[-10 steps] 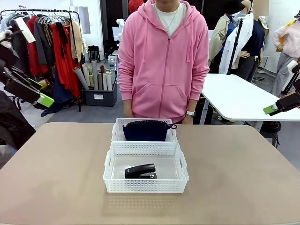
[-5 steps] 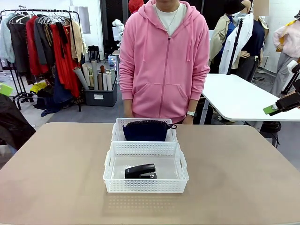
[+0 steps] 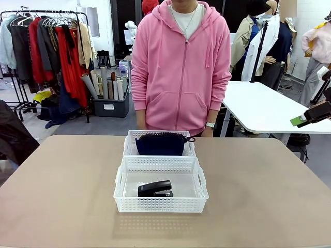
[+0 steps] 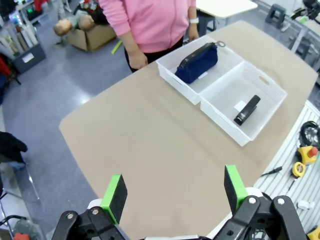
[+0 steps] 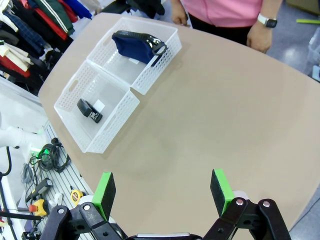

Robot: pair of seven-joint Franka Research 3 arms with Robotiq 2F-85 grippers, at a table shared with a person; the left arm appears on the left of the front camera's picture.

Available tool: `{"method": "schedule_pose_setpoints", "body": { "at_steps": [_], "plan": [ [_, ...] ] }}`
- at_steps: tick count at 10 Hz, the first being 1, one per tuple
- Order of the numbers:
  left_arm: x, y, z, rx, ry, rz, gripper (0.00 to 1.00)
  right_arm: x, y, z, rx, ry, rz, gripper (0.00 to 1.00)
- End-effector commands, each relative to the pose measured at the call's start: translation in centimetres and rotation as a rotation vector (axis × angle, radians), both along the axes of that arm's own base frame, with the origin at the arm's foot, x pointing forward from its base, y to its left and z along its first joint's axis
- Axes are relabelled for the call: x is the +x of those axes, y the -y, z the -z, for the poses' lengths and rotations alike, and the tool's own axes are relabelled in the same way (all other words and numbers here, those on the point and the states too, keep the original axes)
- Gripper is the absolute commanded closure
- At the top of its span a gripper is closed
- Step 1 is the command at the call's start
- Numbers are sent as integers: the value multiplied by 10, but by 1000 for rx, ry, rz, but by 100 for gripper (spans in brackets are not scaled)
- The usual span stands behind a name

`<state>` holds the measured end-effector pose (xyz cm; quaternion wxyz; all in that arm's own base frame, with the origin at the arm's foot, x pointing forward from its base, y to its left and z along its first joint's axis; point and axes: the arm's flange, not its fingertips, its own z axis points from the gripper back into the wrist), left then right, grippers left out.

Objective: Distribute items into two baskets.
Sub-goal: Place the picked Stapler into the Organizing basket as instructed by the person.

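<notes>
two white lattice baskets sit end to end at the middle of the tan table [image 3: 62,191], their short walls touching. the near basket [image 3: 161,205] holds the black stapler [image 3: 155,188], which lies flat on the basket floor, a little toward the robot's side of it. the far basket [image 3: 129,142], just in front of the person in the pink hoodie [image 3: 180,67], holds the navy pouch [image 3: 160,144], which fills most of its width, with its zipper pull hanging over the right rim. the person's hands hang by their sides behind the table edge, with a watch on one wrist. the left gripper [image 4: 174,192] hovers high above the table's left part, well apart from the baskets, its green-padded fingers spread wide with nothing between them. the right gripper [image 5: 162,192] hangs high over the table's right part, also spread wide and empty; in the front view its green pad pokes in at the right edge.
</notes>
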<state>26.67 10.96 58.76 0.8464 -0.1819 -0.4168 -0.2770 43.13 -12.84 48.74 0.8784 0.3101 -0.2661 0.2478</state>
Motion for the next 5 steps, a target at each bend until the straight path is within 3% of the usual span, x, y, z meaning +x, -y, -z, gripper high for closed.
{"method": "schedule_pose_setpoints", "body": {
  "at_steps": [1,3,4,5],
  "plan": [
    [-15,-2,34,-19,24,-27,0,0,1,-2,-3,1,2,0],
    [-15,-7,39,-39,26,-26,0,0,1,-2,-3,1,2,0],
    [-3,-18,5,-20,5,-30,0,0,1,-2,-3,1,2,0],
    [-3,-18,5,-20,5,-30,0,0,1,-2,-3,1,2,0]
  ]
}}
